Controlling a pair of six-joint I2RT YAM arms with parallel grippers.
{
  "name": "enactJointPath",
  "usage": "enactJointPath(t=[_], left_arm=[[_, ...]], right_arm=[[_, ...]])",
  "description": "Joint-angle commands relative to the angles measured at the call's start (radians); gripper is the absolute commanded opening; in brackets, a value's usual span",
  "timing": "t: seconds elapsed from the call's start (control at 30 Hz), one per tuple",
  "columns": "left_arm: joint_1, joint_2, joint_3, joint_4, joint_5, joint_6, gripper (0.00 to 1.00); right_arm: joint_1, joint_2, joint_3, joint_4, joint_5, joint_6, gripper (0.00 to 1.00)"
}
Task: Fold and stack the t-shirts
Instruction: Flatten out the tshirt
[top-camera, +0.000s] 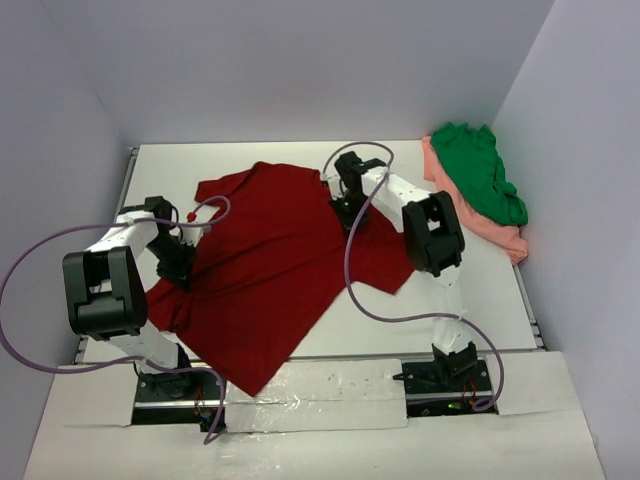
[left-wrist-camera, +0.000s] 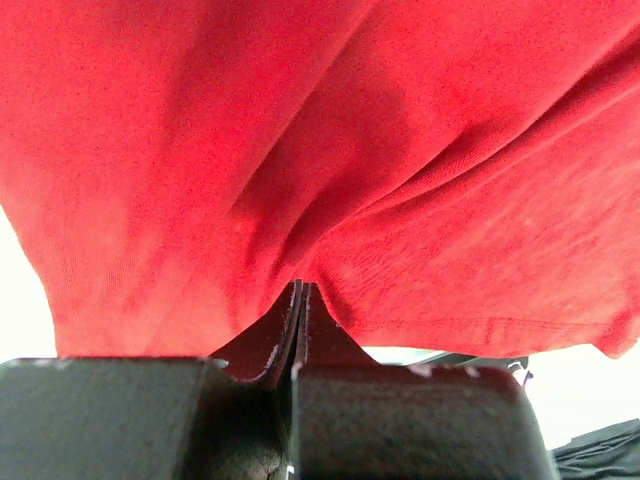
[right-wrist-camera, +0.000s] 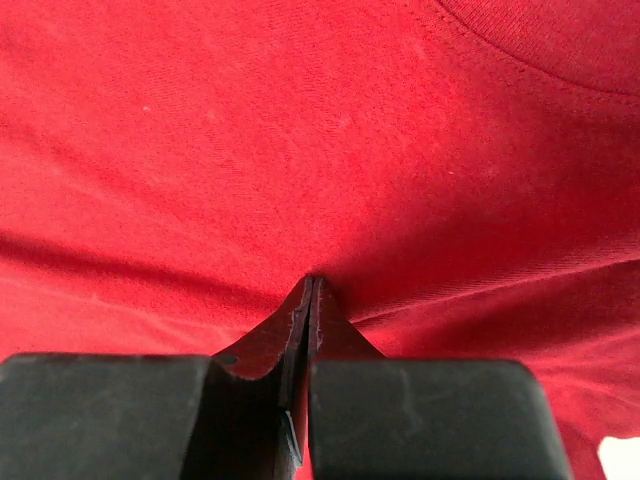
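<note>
Three shirts lying on the table (top-camera: 480, 300) from above, dark red t-shirt (top-camera: 270, 270) sprawling mid-table, green t-shirt (top-camera: 480, 178) sitting atop pink t-shirt (top-camera: 503, 237) at the far-right wall, left wrist view showing left gripper (left-wrist-camera: 298, 290) pinching its red cloth, right wrist view showing right gripper (right-wrist-camera: 310, 285) clamping the same cloth.

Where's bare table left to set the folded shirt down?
Bare table runs along the back wall beyond the dark red shirt, and at the near right, between the right arm and the table edge. Crowded: the centre, and the far right corner, green shirt piled on pink shirt.
</note>
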Motion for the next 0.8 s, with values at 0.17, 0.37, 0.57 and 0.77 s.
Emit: enactJointPath(t=[0.17,0.37,0.57,0.77], left_arm=[[0.004,-0.010,0.055,-0.008,0.084,-0.002,0.00],[0.003,-0.006,0.085,-0.024,0.138,0.004,0.00],[0.001,-0.015,0.128,-0.066,0.308,0.067,0.00],[-0.048,-0.046,0.165,-0.090,0.558,0.131,0.00]], right_arm=[[-0.169,-0.158,-0.235,-0.165,0.199,-0.094,0.00],[-0.281,-0.296,-0.356,-0.188,0.263,-0.146,0.00],[-0.384,-0.402,-0.436,-0.185,0.266,-0.179,0.00],[-0.390,-0.424,-0.401,-0.152,0.162,-0.151,0.00]])
